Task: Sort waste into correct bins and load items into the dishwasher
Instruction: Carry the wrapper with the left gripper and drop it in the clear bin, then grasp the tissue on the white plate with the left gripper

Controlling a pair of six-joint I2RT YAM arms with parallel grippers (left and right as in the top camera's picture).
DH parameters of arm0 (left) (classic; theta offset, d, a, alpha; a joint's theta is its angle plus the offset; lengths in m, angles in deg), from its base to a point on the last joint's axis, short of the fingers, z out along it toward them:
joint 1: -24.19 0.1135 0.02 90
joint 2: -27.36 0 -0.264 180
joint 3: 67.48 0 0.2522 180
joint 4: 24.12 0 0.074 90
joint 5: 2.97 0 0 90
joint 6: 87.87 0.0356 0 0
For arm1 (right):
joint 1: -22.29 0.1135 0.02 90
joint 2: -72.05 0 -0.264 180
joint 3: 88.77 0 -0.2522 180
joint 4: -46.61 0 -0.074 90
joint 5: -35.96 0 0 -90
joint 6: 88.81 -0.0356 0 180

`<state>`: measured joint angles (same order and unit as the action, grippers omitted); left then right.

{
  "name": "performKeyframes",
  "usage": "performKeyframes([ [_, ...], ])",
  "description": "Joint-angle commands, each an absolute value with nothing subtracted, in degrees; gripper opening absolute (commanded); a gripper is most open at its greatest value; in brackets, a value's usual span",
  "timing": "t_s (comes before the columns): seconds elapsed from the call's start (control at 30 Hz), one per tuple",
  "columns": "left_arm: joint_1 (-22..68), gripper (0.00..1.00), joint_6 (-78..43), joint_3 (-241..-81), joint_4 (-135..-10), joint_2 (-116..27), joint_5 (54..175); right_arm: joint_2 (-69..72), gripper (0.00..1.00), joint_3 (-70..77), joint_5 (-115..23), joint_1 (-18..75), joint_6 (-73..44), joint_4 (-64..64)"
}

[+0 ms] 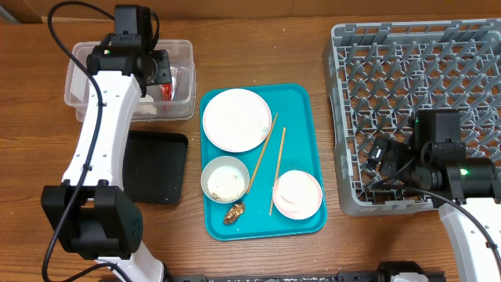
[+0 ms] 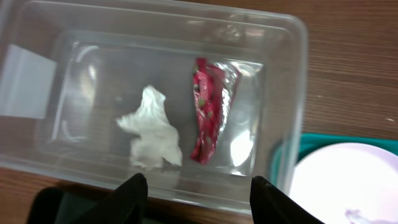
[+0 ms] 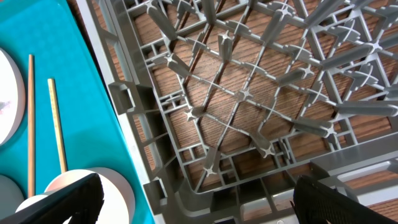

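Currently left fingers [image 2: 134, 190] hang spread, empty, over the clear tub [image 2: 293, 93]; right fingers [image 3: 71, 202] likewise over the rack [image 3: 239, 95].

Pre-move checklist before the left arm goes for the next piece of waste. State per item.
1. Wrapper and tissue inside the clear tub: ok.
2. Left gripper open and empty: ok.
3. Right gripper open and empty, over a rack corner: ok.
4. Food scrap binned: not ok, it lies on the teal tray beside the bowl holding rice.
5. Rack loaded: not ok, plate and chopsticks sit on the teal tray.
6. Black tray contents: cannot tell, the left arm hides part.
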<state>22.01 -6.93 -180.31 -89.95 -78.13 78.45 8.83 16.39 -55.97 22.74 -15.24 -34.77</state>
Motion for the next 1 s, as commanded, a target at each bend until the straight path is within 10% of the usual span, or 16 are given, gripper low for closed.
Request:
performKeyframes([
  [0.0, 20.92, 0.56, -7.06, -180.84, -89.78, -76.88, 88.53, 9.40, 1.00, 14.82, -56.58, 22.63, -14.93, -34.62],
  [0.57, -0.56, 0.73, -2.71, -179.63, -90.74, -82.72, 95.81, 9.40, 1.00, 14.82, -56.56, 22.63, -14.93, -34.62],
  [0.97, -5.94, 0.53, -2.56, -179.63, -94.50, -95.29, 95.61, 9.40, 1.00, 14.82, -56.56, 22.63, -14.93, -34.64],
])
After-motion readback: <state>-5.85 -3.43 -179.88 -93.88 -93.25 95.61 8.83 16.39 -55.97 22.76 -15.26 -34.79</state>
